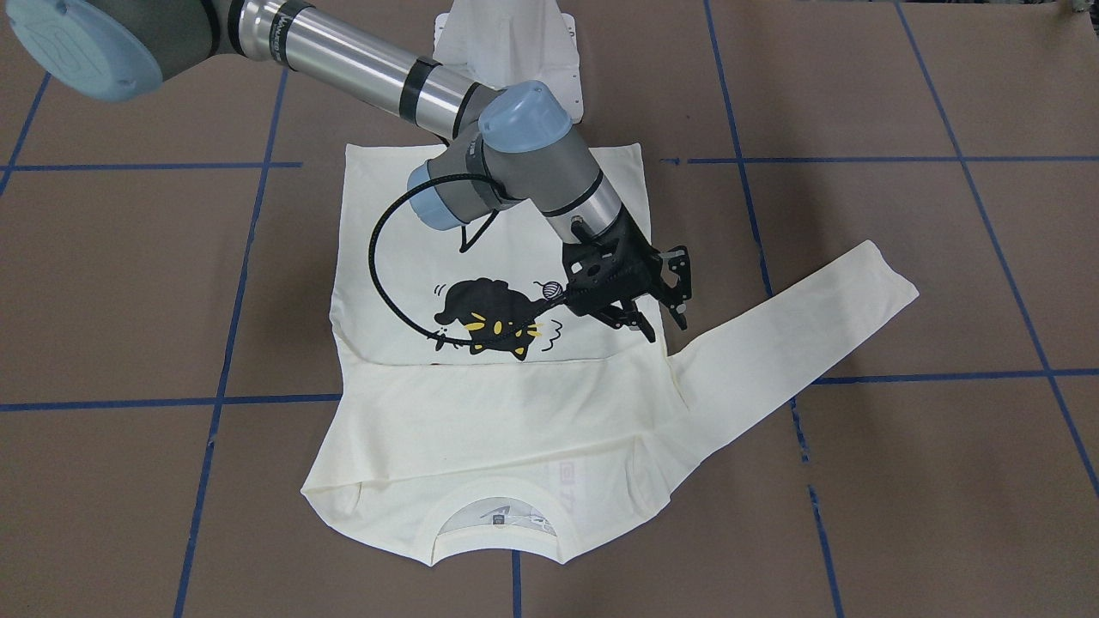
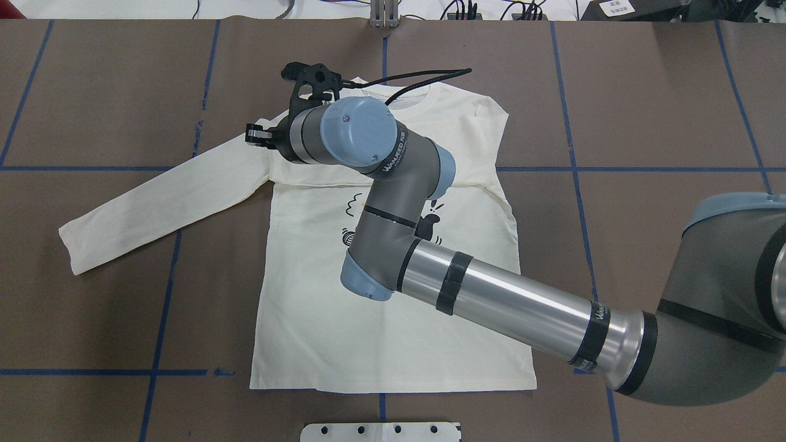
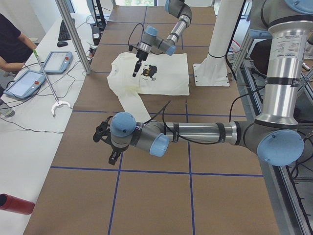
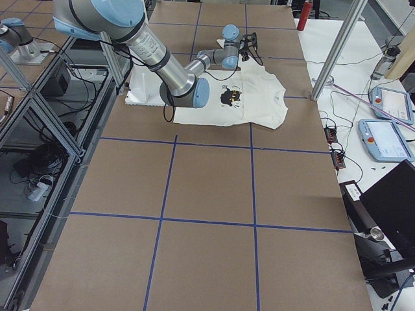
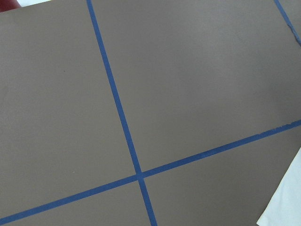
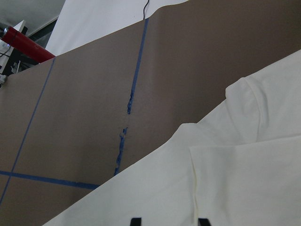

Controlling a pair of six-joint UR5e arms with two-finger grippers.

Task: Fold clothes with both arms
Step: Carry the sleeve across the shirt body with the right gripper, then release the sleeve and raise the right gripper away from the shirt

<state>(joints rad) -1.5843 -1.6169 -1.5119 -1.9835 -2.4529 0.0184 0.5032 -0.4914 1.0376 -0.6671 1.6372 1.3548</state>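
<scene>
Only the left side view showed the left gripper (image 3: 112, 156), its fingers open; the right gripper (image 1: 667, 331) hung open, the shirt (image 1: 481, 412) just below it.

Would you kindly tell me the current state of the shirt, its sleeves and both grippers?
shirt: flat on the table, print side up.
folded sleeve: laid across the chest.
outstretched sleeve: straight out on the table.
right gripper: open, empty, over the shirt near the outstretched sleeve's shoulder.
left gripper: over bare table, away from the shirt; open.
</scene>
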